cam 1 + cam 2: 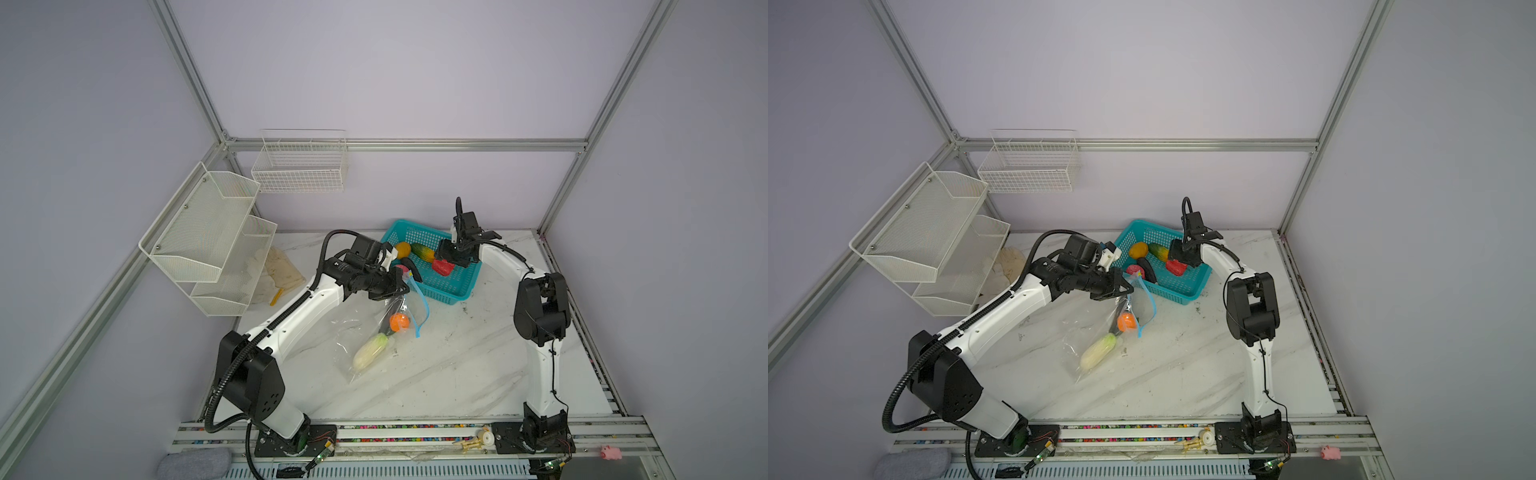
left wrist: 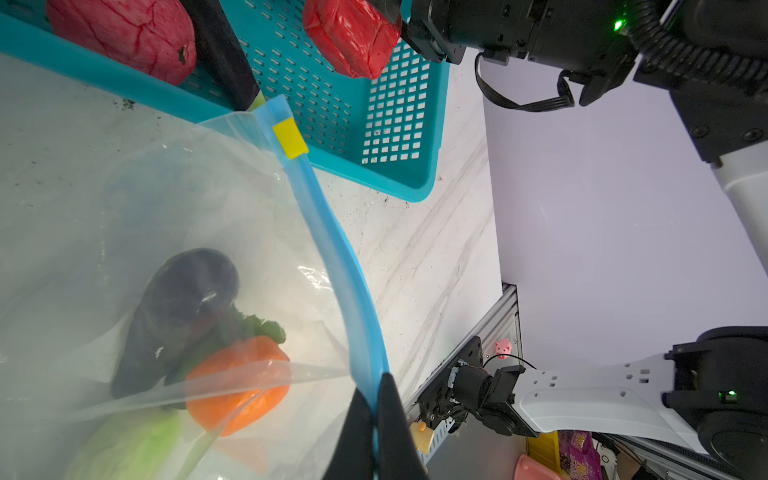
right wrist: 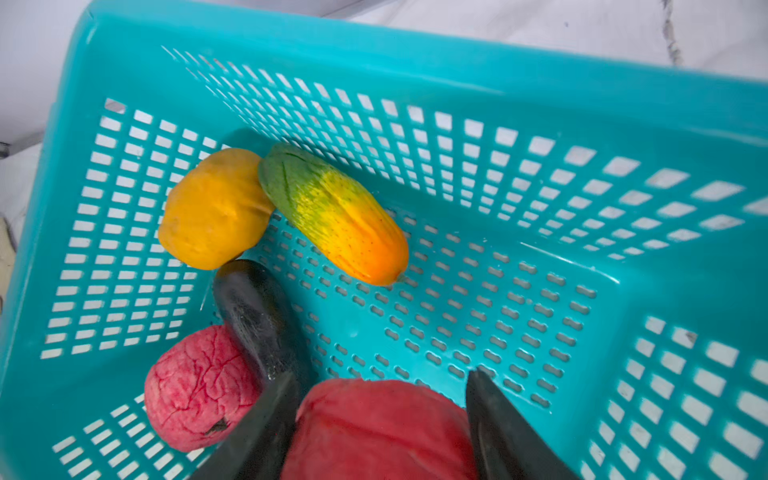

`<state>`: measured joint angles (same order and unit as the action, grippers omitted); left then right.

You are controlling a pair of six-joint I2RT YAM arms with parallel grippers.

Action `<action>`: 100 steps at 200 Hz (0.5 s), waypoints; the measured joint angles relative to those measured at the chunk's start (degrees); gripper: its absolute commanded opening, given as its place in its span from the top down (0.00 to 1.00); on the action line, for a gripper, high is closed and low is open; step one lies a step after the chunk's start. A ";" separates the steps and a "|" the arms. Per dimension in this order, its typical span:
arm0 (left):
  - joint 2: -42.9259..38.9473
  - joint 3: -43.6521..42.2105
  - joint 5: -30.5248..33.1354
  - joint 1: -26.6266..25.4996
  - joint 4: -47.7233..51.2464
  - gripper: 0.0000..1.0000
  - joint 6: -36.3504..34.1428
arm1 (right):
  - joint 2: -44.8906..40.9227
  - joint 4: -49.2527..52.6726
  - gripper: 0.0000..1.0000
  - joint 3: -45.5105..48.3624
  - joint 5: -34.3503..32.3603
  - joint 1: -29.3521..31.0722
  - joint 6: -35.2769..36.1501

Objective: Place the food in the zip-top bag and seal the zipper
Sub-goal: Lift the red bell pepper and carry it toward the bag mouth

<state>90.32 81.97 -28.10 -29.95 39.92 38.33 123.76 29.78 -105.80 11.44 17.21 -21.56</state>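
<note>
1. The bag (image 1: pixel 353 332) lies on the table (image 1: pixel 457 374), mouth raised, holding a radish (image 1: pixel 369 353), an orange (image 1: pixel 399 322) and an eggplant (image 2: pixel 178 311).
2. The left gripper (image 2: pixel 376 415) pinches its blue zipper (image 2: pixel 328 224) tight.
3. The right gripper (image 3: pixel 380 378) grasps a red piece (image 3: pixel 378 432) inside the basket (image 3: pixel 415 54).

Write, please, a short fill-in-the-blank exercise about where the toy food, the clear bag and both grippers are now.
1. The left gripper is shut on the light-blue ___ of the clear crinkly plastic zip-top bag.
2. The right gripper has its jaws either side of the soft red toy piece, inside the teal perforated plastic ___.
3. The round orange toy fruit and the white toy radish are inside the ___.
Missing words: zipper, basket, bag.
</note>
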 measured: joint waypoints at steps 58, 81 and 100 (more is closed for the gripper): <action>0.00 0.00 0.15 0.28 0.02 1.00 0.00 | -4.07 -3.41 0.37 4.24 2.89 -0.39 -2.36; 0.00 0.00 0.35 0.37 0.02 1.00 0.00 | -5.14 -3.93 0.37 4.48 3.54 -0.59 -2.84; 0.00 0.00 0.42 0.37 0.02 1.00 0.00 | -6.12 -4.72 0.37 4.98 4.50 -0.83 -3.28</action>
<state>90.32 81.97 -27.68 -29.58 39.94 38.33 117.64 25.06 -100.82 15.94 16.38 -24.84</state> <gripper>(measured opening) 0.047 0.635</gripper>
